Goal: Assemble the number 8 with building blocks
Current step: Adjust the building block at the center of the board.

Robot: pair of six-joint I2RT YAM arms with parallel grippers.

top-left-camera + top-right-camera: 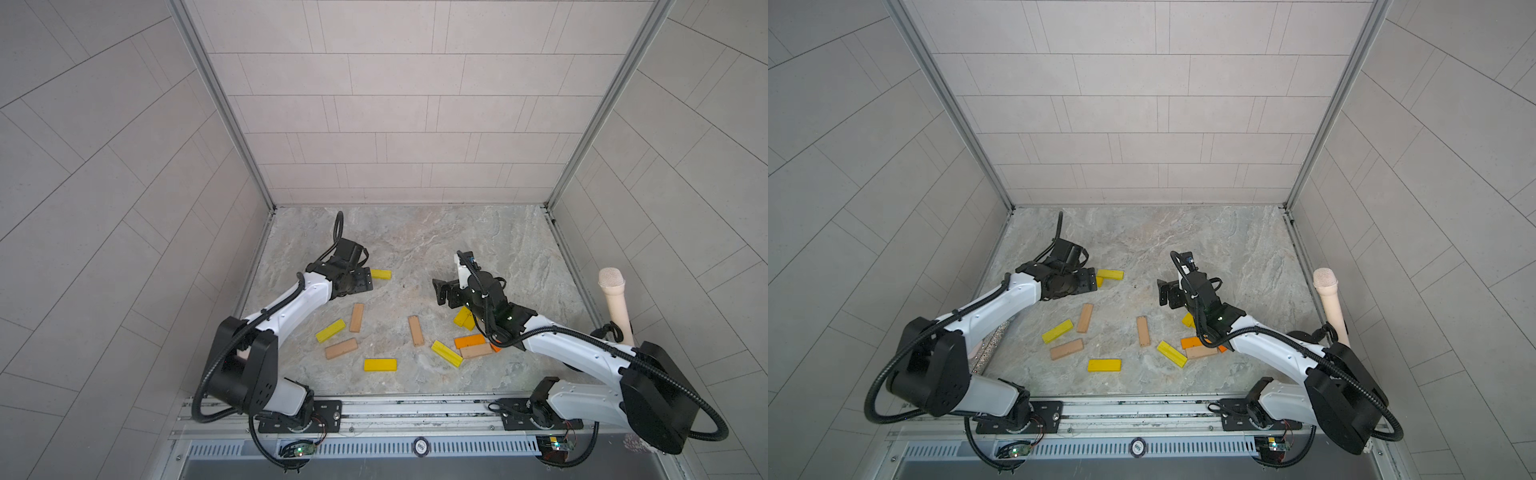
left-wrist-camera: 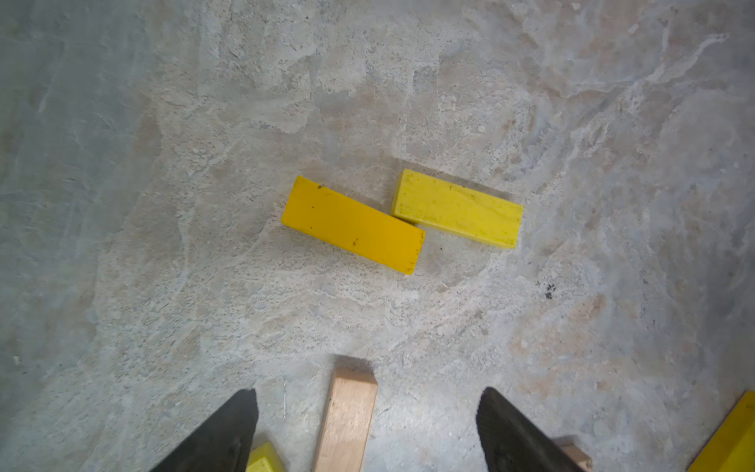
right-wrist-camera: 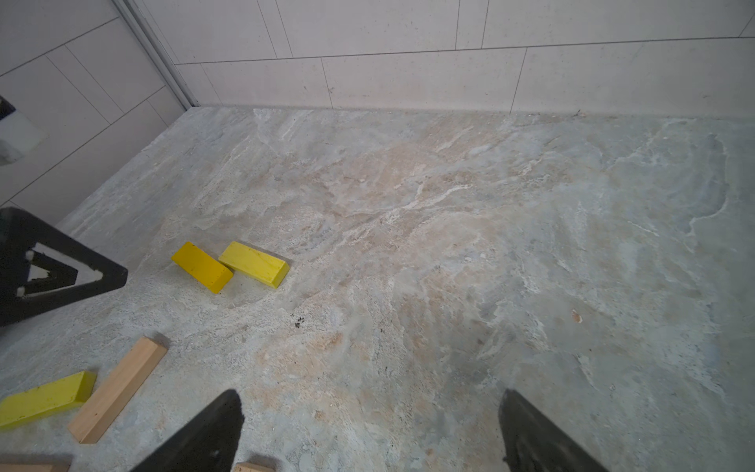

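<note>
Left pincer (image 1: 360,281), jaws apart and holding nothing, poised left of centre over the worktop (image 1: 415,241), just beside a deep yellow block (image 2: 353,224) and a pale yellow block (image 2: 457,208), the pair lying flat and touching corner to side. In the left wrist view, one end of a tan block (image 2: 347,421) flat on the worktop below the gap between the jaws. Right pincer (image 1: 441,291), jaws likewise apart and empty, over a bare patch right of centre. Other blocks loose across the front half: toward the left, a left yellow block (image 1: 330,330) beside that tan block, with a second tan block (image 1: 341,348) nearer the front. Close to the front edge, a front yellow block (image 1: 380,365). At centre, a third tan block (image 1: 416,330). Toward the right, a slanted yellow block (image 1: 446,353) just beside a fourth tan block (image 1: 476,351), an orange block (image 1: 469,341) alongside, and one more yellow block (image 1: 464,318) partly under the right arm (image 1: 561,345). Beige microphone (image 1: 614,299) upright at the right edge.
</note>
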